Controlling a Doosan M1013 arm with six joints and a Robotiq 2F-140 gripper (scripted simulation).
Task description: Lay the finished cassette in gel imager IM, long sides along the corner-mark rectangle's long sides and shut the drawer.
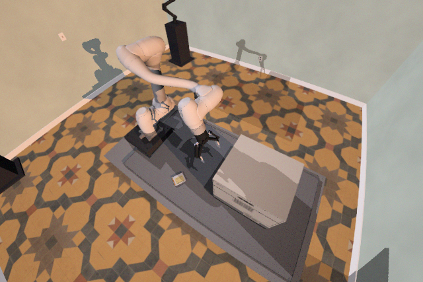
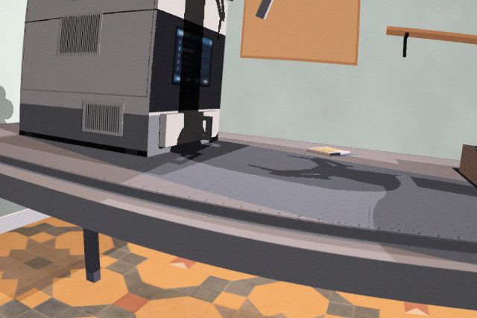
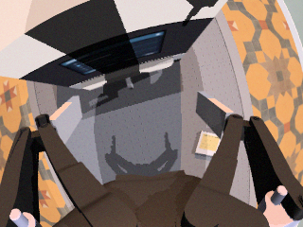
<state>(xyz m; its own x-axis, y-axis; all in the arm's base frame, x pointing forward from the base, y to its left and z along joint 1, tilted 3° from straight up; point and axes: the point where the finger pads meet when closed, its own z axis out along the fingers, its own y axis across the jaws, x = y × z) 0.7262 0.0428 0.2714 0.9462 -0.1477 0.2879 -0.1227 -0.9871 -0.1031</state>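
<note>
The gel imager IM (image 1: 263,173) (image 2: 86,80) (image 3: 97,49) stands on the deck with its dark screen side facing the arm. Its low drawer front (image 2: 172,129) (image 3: 157,65) is pale, partly in shadow, and looks shut. The glass and corner marks are hidden inside. The cassette FINISHED (image 1: 178,179) (image 2: 327,150) (image 3: 208,143), pale with a yellow window, lies flat on the deck; in the wrist view it is at the right, beyond the right finger. My gripper (image 1: 210,152) (image 2: 245,7) (image 3: 139,103) is open and empty, high above the deck in front of IM and clear of both.
The deck (image 1: 150,177) (image 2: 308,206) has a raised rim. The arm's base (image 1: 149,144) stands at its far-left end in the top view. A black pedestal (image 1: 177,41) stands behind on the floor. The arm's and gripper's shadows fall on the deck and on IM's front.
</note>
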